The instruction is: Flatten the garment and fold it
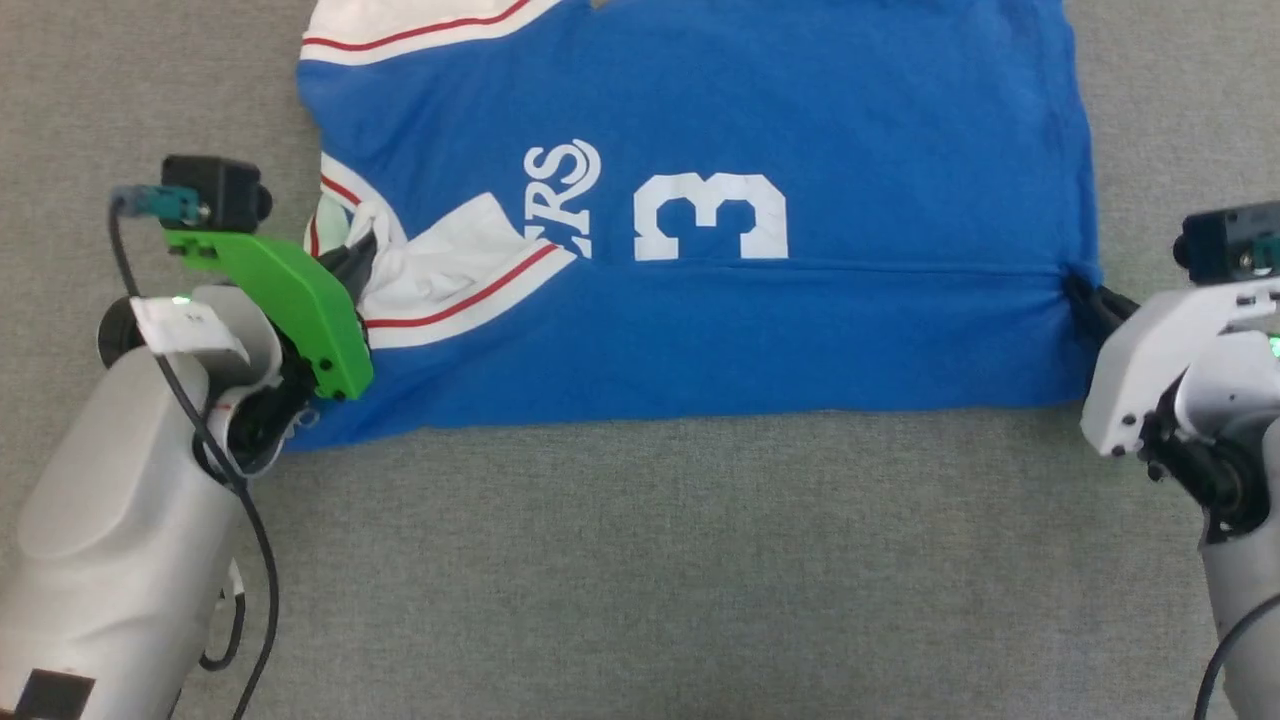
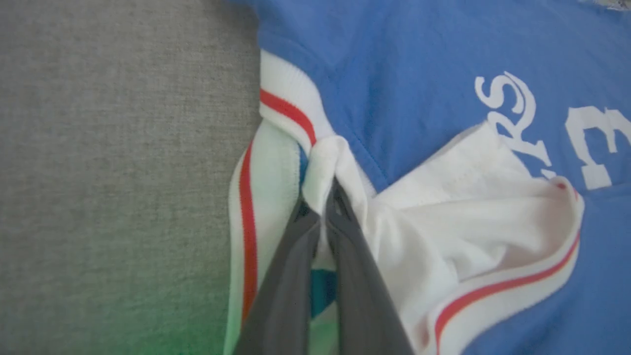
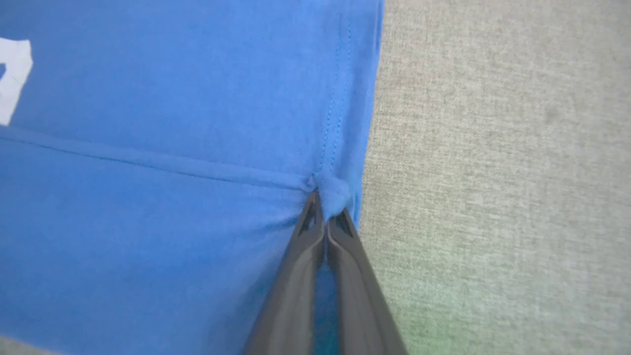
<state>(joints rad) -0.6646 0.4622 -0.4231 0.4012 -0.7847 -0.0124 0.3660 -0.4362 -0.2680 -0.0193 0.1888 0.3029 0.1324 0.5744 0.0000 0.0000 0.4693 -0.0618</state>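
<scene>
The garment [image 1: 700, 330] is a bright blue jersey with a white "3", white lettering and white bands edged in red. It lies spread across the grey surface with its near part folded over along a horizontal crease. My left gripper [image 1: 352, 262] is shut on the garment's white band at its left side, and its dark fingers [image 2: 345, 256] pinch a bunched white fold of the garment [image 2: 394, 98]. At the right edge, my right gripper [image 1: 1080, 298] is shut on the blue hem, with a small tuft of the garment [image 3: 197, 148] squeezed between the fingertips [image 3: 308, 222].
Grey woven surface [image 1: 640, 560] runs all around the garment, wide open in front of it. The garment's far part runs out of the top of the head view.
</scene>
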